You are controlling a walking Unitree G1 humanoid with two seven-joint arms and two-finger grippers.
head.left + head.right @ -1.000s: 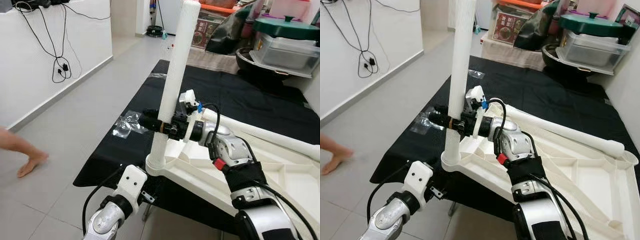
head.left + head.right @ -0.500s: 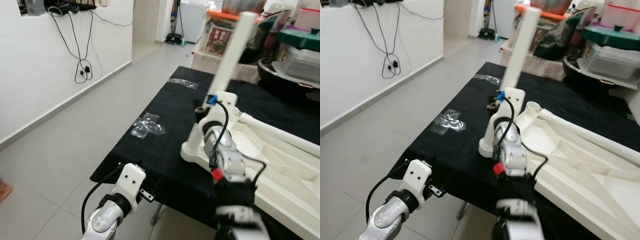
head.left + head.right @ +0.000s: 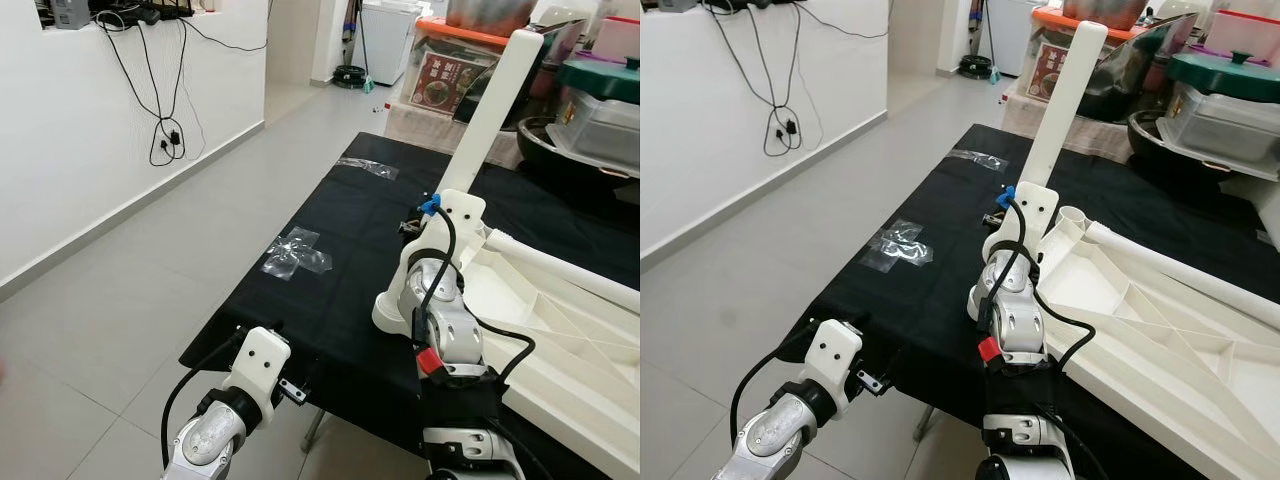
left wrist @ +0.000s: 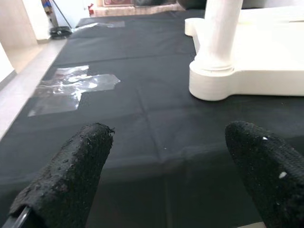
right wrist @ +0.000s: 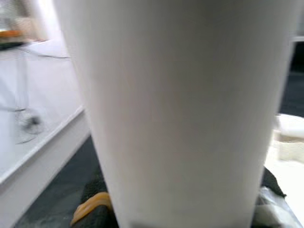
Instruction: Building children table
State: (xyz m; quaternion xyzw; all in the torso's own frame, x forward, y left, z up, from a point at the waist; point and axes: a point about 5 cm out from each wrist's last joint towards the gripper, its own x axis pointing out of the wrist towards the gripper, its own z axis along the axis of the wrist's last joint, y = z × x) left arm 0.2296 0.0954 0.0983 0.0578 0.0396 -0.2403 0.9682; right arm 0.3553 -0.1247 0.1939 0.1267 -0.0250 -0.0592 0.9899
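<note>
1. White plastic tabletop (image 3: 560,330) lies upside down on a black cloth (image 3: 340,250), ribbed underside facing up. Landmark for all entries below.
2. White table leg (image 3: 490,115) stands in the tabletop's near-left corner socket (image 4: 213,80), tilted slightly toward the far right. The left wrist view shows the leg base seated in the round socket.
3. A second white leg (image 3: 1180,275) lies flat along the tabletop's far edge, one end by the far-left corner socket (image 3: 1070,215).
4. Right gripper (image 5: 180,209) is at the standing leg, low on it, just above the corner socket. The right wrist view shows the leg pressed close between dark finger pads (image 5: 97,202) on both sides: clamped on the leg.
5. Left gripper (image 4: 166,175) sits low at the near edge of the black cloth, well apart from the tabletop corner. Its fingers (image 4: 71,171) are spread wide, nothing between them.
6. Clear plastic wrapper (image 3: 295,252) lies on the cloth left of the tabletop; a second clear piece (image 3: 365,167) lies farther back.
7. Grey tile floor (image 3: 130,290) lies left of the cloth.
</note>
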